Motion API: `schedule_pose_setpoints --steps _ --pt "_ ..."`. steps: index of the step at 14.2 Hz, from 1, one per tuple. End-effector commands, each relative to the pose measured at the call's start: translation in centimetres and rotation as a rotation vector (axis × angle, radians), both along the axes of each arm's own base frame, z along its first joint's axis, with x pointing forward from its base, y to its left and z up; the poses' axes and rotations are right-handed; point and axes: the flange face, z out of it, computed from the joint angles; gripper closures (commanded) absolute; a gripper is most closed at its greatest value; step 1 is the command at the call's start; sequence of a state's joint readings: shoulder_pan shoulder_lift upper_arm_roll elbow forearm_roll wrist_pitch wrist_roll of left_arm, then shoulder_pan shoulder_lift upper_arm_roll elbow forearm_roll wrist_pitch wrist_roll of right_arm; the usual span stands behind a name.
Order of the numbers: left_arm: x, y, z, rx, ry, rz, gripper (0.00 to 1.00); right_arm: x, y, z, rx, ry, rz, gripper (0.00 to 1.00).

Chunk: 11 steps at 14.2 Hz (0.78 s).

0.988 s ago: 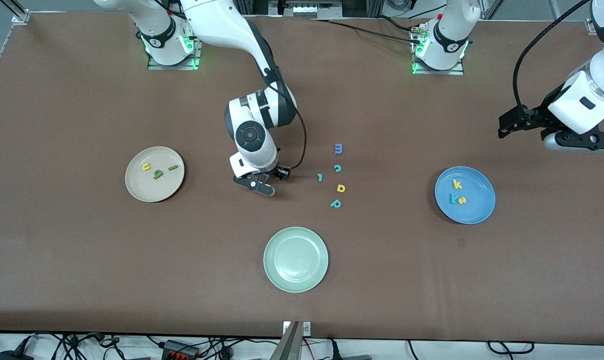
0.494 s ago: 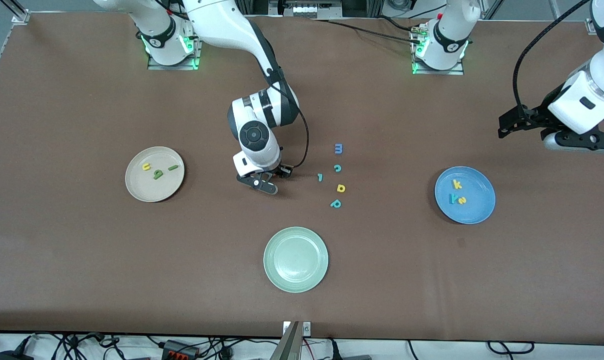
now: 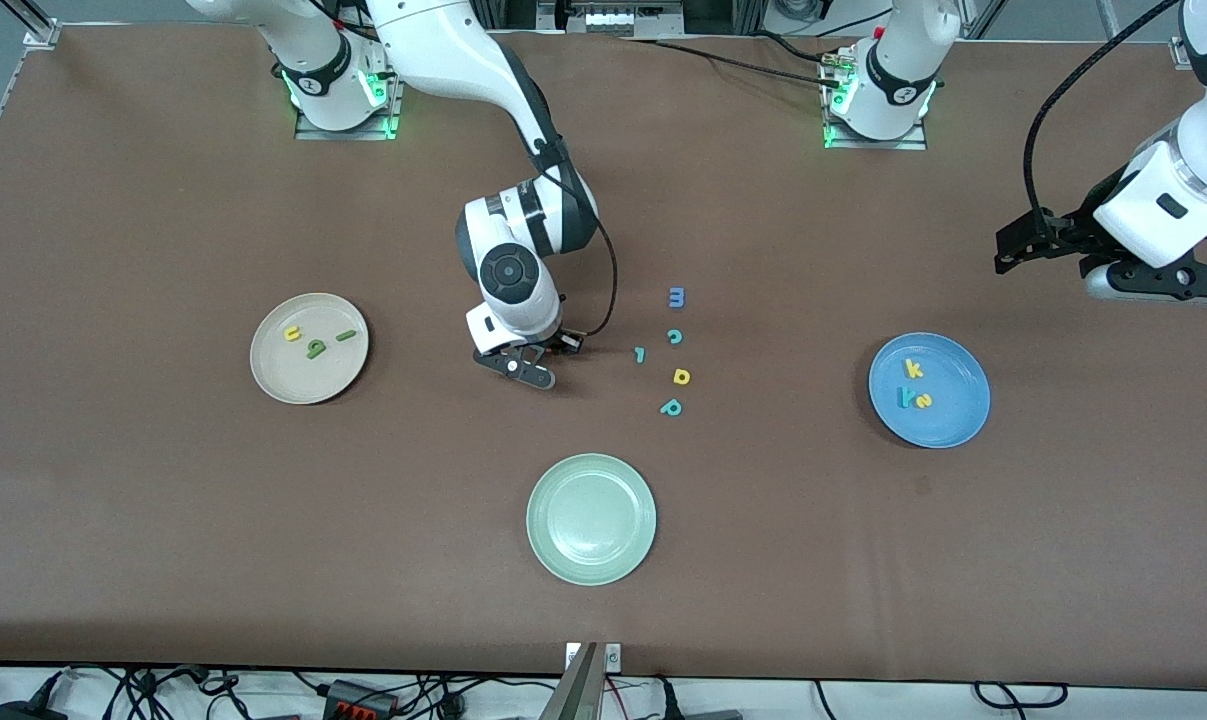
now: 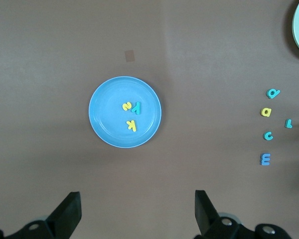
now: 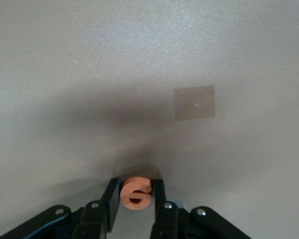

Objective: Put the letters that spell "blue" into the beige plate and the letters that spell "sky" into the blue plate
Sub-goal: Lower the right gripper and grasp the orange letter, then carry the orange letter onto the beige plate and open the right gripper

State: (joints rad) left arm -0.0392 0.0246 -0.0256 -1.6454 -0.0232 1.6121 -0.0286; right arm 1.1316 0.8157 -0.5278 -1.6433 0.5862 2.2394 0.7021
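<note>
Listing from the beige plate [image 3: 309, 348] outward: it carried the yellow u [image 3: 291, 334], green b [image 3: 315, 349] and green l [image 3: 346, 336]. Toward the left arm's end of the desk [image 3: 163, 520] from it, our right gripper [image 5: 136, 199] sat low, fingers [image 5: 110, 198] clamped on the orange e [image 5: 136, 193]. Much farther that way, the blue plate [image 3: 953, 420] held s, k and y; our left gripper [image 4: 134, 211] waited above it, fingers spread, empty. Risk, as we judged it: a shallow pinch on soft foam could let the e twist out during lifting.
</note>
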Motion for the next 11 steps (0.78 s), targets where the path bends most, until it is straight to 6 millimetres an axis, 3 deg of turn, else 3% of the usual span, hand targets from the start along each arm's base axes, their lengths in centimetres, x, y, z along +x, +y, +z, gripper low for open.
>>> schedule_pose_setpoints --steps 1,4,8,10,11 --pt "0.3 -0.2 0.6 -0.012 0.004 -0.022 0.00 0.0 0.1 -0.4 0.005 0.009 -0.002 0.65" --pt "0.3 -0.3 0.5 -0.012 0.005 -0.020 0.00 0.2 0.1 0.0 0.011 0.005 0.008 0.83" --pt "0.3 -0.6 0.6 -0.011 0.005 -0.017 0.00 1.7 -1.1 1.5 0.014 -0.021 0.001 0.85" --pt "0.3 -0.7 0.6 -0.010 0.005 -0.024 0.00 3.8 -4.6 3.9 -0.010 -0.004 0.028 0.85" --pt "0.3 -0.8 0.6 -0.010 0.005 -0.025 0.00 5.1 -7.4 5.3 -0.030 0.018 0.052 0.85"
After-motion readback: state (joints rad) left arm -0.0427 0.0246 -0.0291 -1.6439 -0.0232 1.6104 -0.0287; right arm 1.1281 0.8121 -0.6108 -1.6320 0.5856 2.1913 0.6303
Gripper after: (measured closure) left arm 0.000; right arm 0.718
